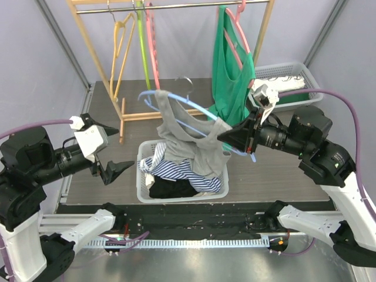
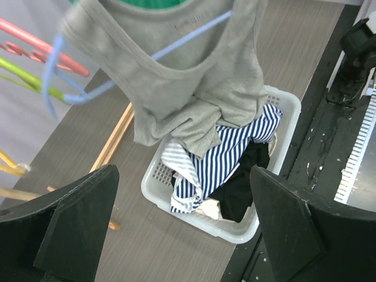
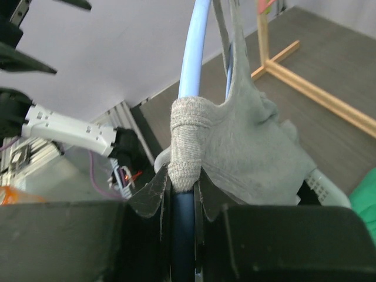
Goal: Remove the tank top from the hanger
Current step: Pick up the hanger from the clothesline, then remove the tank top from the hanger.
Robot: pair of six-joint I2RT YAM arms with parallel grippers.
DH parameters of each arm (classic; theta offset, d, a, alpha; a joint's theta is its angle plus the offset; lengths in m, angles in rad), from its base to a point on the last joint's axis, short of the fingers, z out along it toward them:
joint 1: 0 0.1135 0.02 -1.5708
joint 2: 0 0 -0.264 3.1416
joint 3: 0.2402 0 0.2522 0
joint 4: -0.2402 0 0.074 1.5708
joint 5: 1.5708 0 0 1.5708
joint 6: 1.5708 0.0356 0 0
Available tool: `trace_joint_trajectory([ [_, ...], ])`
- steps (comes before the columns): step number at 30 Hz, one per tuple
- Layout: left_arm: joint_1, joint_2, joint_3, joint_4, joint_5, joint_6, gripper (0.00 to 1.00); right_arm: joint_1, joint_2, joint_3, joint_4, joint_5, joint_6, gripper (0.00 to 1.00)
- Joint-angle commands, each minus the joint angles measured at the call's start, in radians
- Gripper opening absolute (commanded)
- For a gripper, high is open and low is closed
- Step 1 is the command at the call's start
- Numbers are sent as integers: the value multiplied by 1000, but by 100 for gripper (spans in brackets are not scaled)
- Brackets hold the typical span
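The right end effector (image 1: 226, 136) is clamped narrowly on one arm of the light blue hanger (image 1: 202, 108). It holds the hanger in the air over the white laundry basket (image 1: 141, 176), which stands at the middle of the near edge of the desk (image 1: 267, 176). In the right wrist view the jaws pinch the blue bar itself. One strap of the gray tank top (image 1: 191, 138) is wrapped around that bar, touching the fingertips (image 3: 154, 197). The rest of the tank top hangs from the hanger, with its other shoulder up at the hanger's far left end. Its lower edge droops into the basket onto a blue-and-white striped shirt (image 1: 179, 170), which lies beside a black garment (image 1: 173, 188). The left end effector (image 1: 120, 147) stands fully spread and holds nothing. It is left of the basket and apart from both cloth and rim, with bare desk under it. In the left wrist view its fingers (image 2: 79, 226) frame the basket from the sides. A wooden rack (image 1: 97, 53) spans the far edge and carries a green tank top (image 1: 229, 82) on a pink hanger (image 1: 235, 35). That green garment hangs just behind the raised blue hanger. A second white basket (image 1: 294, 73) sits in the far right corner, behind the right arm.
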Motion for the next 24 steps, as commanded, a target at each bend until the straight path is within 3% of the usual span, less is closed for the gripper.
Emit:
trace_joint_trajectory([
  [1, 12, 21, 14, 14, 67, -5, 100, 2, -42, -21, 8, -175, -11, 1],
  [9, 12, 64, -21, 6, 128, 17, 100, 2, -28, -58, -126, -328, -100, 1],
  [18, 14, 82, -87, -41, 350, 132, 100, 4, 55, 71, -201, -389, -229, 1],
  [24, 12, 73, -125, -108, 406, 259, 100, 12, 112, 128, -236, -432, -242, 1],
])
